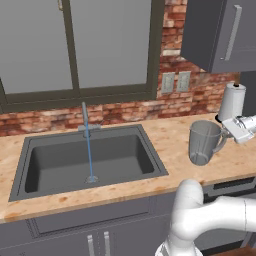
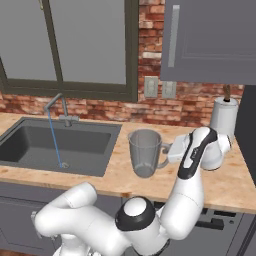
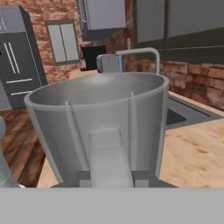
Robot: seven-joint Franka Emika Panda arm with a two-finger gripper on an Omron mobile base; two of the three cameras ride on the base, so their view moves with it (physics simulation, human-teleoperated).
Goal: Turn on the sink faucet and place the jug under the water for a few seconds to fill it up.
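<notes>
Left base view. Sink (image 1: 30,172): dark grey rectangular basin set into the wood-grain table (image 1: 170,135). Sink faucet (image 1: 85,121): slim grey metal, at the back rim of the basin, below the window. Water (image 1: 89,157): thin blue stream falling straight from the spout to the basin floor near the drain. Jug (image 1: 202,142): translucent grey, upright on the table to the right of the sink, well apart from the stream, its loop handle turned to the right. Claw (image 1: 226,134): reaching in from the right edge, at the jug's handle. Paper-towel roll (image 1: 232,101): white, upright behind the claw, by the brick wall. Two wall outlets (image 1: 175,82) above the table; a dark cabinet (image 1: 220,32) at the upper right.

Right base view. Jug (image 2: 145,152) upright on the table (image 2: 120,177), just right of the sink (image 2: 30,145), near the front edge. Claw (image 2: 168,148) level with the jug's handle, coming from the right side and touching it. Faucet (image 2: 60,107) at the basin's back rim, water (image 2: 54,142) running down into the basin. Paper-towel roll (image 2: 224,116) behind the arm.

Hand view. Jug (image 3: 100,113) close ahead, open mouth and rim visible, its handle strip centred directly above the claw (image 3: 109,178). The two dark finger tips (image 3: 141,178) sit close on either side of the handle, pinching it. Faucet (image 3: 135,54) visible beyond the jug's rim, a corner of the sink (image 3: 183,113) to the right.
</notes>
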